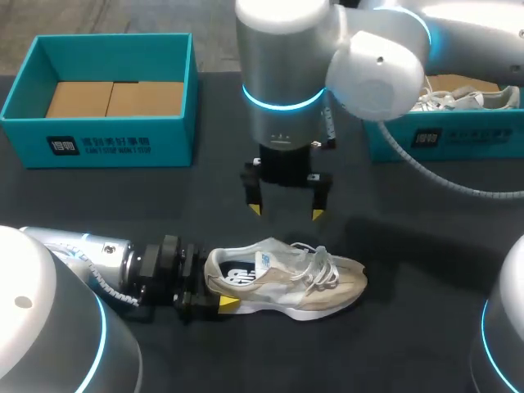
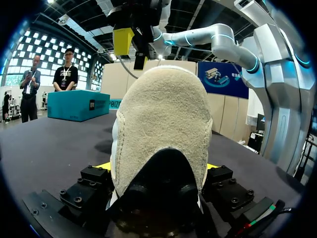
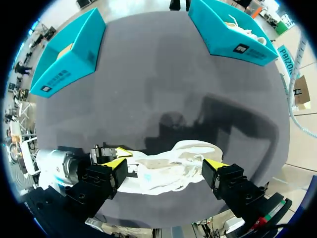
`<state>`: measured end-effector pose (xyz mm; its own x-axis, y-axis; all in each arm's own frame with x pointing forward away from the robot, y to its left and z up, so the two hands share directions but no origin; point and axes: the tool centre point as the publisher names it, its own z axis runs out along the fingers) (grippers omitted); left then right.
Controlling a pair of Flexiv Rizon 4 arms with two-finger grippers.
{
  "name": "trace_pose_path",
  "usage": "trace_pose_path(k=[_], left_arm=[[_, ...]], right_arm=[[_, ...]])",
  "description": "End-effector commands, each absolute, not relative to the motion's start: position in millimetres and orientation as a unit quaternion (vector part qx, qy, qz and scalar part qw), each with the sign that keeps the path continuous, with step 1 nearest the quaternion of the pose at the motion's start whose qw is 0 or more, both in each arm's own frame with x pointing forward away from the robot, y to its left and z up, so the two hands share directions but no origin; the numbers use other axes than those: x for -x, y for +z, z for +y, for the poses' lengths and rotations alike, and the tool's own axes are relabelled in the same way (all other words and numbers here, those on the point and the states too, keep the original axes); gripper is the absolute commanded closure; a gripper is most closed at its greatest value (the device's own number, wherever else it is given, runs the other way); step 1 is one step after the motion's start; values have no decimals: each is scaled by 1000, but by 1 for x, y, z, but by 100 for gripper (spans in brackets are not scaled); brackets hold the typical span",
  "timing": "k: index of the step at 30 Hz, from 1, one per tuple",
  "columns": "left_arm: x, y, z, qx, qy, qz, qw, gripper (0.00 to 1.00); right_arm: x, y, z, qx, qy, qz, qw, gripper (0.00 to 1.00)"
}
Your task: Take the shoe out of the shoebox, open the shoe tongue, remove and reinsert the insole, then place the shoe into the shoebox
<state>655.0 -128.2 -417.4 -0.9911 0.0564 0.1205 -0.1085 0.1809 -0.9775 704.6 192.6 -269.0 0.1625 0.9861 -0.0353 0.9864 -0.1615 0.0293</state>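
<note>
Head view: right shoebox (image 1: 483,141) holds sneaker (image 1: 460,100).

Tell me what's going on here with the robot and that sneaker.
The left gripper is shut on the heel of a beige sneaker that lies on its sole on the dark table. The right gripper hangs open just above the laces, touching nothing. The left teal box holds no shoe; the right teal box holds a second shoe. The sneaker is out, and its tongue looks unopened.
</note>
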Motion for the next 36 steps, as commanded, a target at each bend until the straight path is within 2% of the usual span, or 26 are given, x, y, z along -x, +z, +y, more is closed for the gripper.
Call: trace_pose_path(k=[1, 14, 19, 36], left_arm=[[-654, -420, -126, -17, 639, -766, 65, 100], [-654, -420, -126, -17, 639, -766, 65, 100], [-654, -420, -126, -17, 639, -766, 65, 100], [-654, -420, -126, -17, 639, -766, 65, 100]], right_arm=[[-701, -270, 199, -767, -6, 641, 30, 0], [-656, -277, 239, -764, -10, 641, 70, 0], [-643, -285, 245, -771, -48, 625, 114, 0], [-640, -314, 249, -777, -85, 600, 172, 0]])
